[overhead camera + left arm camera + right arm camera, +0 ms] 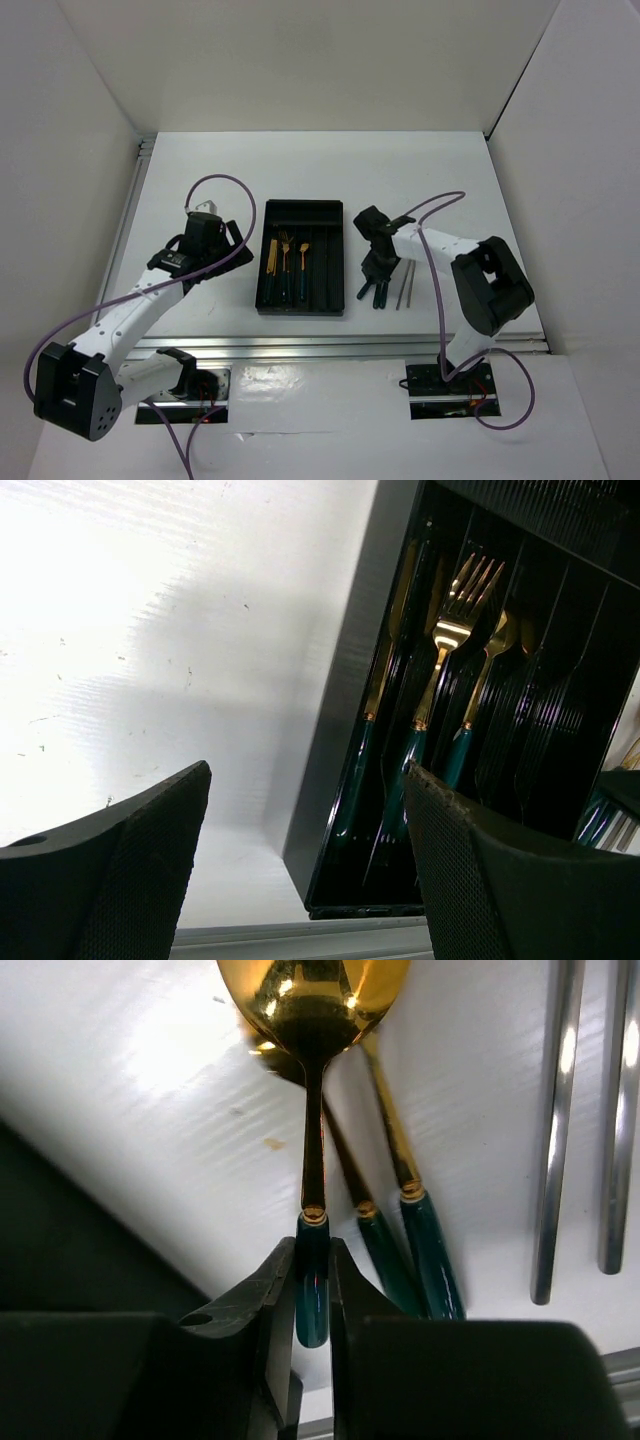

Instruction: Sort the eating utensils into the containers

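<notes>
Overhead, the black tray (300, 212) sits between both arms, three utensils (285, 252) inside. Left wrist: the left gripper (308, 780) gapes empty beside it. Right wrist: the right gripper (312, 1290) pinches a spoon (312, 1020) handle beside chopsticks (555, 1130).

Left jaws wide, right jaws tight

The top view is evenly lit from above, with soft shadows. In the left wrist view the table (120, 630) burns out to white glare while the tray (570, 710) stays dim (only the fork (452, 610) glints). In the right wrist view the spoon (312, 1000) flares with gold highlights and the chopsticks (555, 1110) are streaked bright.
</notes>
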You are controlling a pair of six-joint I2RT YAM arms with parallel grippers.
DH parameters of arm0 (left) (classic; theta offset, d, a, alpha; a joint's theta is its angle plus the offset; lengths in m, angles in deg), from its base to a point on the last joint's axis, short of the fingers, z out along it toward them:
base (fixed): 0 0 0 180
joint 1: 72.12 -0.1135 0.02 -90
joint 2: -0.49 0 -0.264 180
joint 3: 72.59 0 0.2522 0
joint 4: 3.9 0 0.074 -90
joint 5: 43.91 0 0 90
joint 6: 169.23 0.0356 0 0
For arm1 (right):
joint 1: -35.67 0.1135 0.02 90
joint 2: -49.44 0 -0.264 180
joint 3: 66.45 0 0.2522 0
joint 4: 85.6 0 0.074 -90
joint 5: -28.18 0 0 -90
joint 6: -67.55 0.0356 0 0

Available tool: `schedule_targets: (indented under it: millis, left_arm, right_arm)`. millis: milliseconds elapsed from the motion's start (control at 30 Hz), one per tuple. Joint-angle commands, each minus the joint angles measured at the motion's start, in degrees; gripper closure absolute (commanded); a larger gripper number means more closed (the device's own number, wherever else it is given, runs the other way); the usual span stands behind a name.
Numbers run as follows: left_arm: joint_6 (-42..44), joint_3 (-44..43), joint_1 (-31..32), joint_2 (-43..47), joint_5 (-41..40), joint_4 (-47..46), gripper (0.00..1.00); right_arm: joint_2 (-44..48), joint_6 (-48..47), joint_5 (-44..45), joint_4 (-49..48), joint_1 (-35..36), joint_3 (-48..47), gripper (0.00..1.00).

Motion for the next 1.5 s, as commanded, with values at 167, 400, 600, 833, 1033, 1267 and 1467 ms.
schedule_targets:
  millis: [167,400,600,833,1033,1267,1467]
  left_arm:
    - [-1.0,-1.3,-0.3,-0.8,-0.7,-1.0,0.17]
    - [-1.0,-1.3,-0.3,-1.3,-0.7,-1.0,0.17]
    - [-1.0,-1.3,-0.3,-0.3,-1.9,-0.5,0.17]
    - [-1.5,-1.3,-0.3,0.3,-3.6,0.6,0.17]
    - [-1.5,-1.3,-0.3,0.8,-4.2,1.2,0.17]
    - [-1.5,-1.3,-0.3,0.8,-4.2,0.6,0.17]
    - [-1.5,-1.3,-0.3,0.8,-3.7,0.6,0.17]
  right_arm:
    - [5.7,-18.6,0.3,1.0,1.1,-13.9,1.0]
    - [1.8,-27.4,-8.8,-5.5,7.9,-20.5,1.0]
    - [-6.0,-27.9,-10.1,-5.7,14.8,-24.7,1.0]
    - [-10.1,-27.9,-13.3,-6.3,15.3,-25.3,1.0]
    - [-11.7,-23.6,-15.0,-9.7,15.3,-22.6,1.0]
    - [-13.6,-20.7,-14.4,-9.7,15.3,-23.7,1.0]
    - [-15.4,-19.3,-13.8,-7.8,15.3,-23.7,1.0]
